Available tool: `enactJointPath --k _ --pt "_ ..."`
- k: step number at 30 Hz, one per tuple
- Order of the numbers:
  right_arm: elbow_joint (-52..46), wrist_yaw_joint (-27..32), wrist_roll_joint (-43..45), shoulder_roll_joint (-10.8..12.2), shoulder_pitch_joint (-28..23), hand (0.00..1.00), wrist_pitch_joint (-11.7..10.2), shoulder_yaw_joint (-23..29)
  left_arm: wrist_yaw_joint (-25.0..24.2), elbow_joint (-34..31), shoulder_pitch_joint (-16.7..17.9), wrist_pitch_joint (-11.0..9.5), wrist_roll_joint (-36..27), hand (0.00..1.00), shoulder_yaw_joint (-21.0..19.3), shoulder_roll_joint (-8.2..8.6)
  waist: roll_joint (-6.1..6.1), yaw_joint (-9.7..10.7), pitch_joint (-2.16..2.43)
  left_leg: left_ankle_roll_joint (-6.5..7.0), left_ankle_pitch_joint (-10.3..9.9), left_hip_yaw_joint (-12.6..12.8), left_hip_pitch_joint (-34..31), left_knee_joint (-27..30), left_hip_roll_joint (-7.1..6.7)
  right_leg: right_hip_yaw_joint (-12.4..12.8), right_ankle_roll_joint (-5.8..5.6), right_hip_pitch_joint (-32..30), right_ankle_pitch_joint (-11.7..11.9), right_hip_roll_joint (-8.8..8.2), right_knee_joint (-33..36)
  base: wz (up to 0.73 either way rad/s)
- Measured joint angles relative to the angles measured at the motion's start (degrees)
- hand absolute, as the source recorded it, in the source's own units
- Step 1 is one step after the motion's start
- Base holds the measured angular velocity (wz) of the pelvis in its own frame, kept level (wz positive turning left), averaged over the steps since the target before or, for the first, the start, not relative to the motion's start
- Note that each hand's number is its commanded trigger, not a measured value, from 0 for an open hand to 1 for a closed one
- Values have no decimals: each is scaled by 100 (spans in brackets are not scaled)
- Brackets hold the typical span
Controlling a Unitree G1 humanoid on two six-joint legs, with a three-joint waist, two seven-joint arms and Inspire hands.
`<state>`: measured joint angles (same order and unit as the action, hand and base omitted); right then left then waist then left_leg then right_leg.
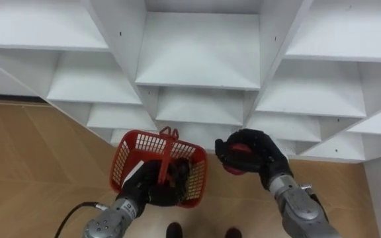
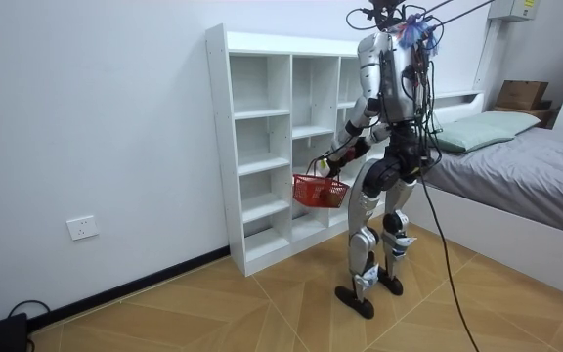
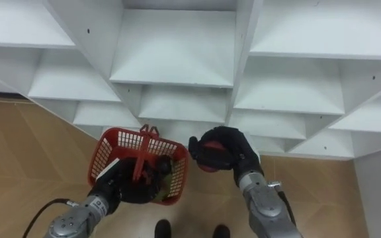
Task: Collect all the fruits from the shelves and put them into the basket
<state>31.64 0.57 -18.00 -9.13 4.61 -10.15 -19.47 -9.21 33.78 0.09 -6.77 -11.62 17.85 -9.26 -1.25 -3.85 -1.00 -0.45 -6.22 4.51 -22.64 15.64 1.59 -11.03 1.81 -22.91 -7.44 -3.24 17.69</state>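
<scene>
Right-hand fingers [image 1: 264, 147] round red fruit [image 1: 237, 164]; left-hand fingers [image 1: 152, 182] round basket handle [image 1: 169, 142]

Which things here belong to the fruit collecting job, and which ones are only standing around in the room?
Belong to the job:
red basket, held by the left robot hand
red fruit, gripped in the right robot hand
white closet, in front of the robot

Only around:
bed
pillow
cardboard box
wall socket

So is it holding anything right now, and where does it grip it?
Left hand grips the red basket by its handle; right hand is curled round a red fruit.
</scene>
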Motion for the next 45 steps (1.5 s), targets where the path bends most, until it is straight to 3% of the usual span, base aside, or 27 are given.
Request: enactJointPath --k 7,18,28,43,44,45 --pt "104 -167 28 82 0 100 0 -136 -50 108 -12 -29 -5 100 95 196 -50 9 -23 1 -1 80 34 -27 33 87 6 -12 16 42 -6 -5" --pt "45 -247 -5 190 101 100 1 -295 -58 232 -52 -29 -74 100 354 235 -77 41 -41 -1 -2 190 -27 -29 58 174 33 -181 25 28 103 -6" --pt "3 -252 -29 285 128 100 1 -400 -106 232 -126 -34 -694 100 393 355 -78 43 -41 -1 -2 189 -31 -8 64 165 34 -180 26 8 103 0" --pt "122 -271 -546 315 309 100 1 -457 -110 228 -352 -36 -700 100 497 474 -74 26 -46 -1 -2 187 -62 -20 68 135 36 -191 27 34 30 0" --pt "155 -271 -552 314 307 59 6 -456 -110 228 -352 -36 -699 100 496 473 -73 26 -47 -1 -2 186 -65 -22 69 135 36 -187 29 37 7 0" --pt "164 -271 -550 314 308 0 9 -456 -110 228 -352 -36 -699 100 495 472 -72 22 -48 -1 -2 186 -66 -25 68 137 35 -189 29 39 4 0"
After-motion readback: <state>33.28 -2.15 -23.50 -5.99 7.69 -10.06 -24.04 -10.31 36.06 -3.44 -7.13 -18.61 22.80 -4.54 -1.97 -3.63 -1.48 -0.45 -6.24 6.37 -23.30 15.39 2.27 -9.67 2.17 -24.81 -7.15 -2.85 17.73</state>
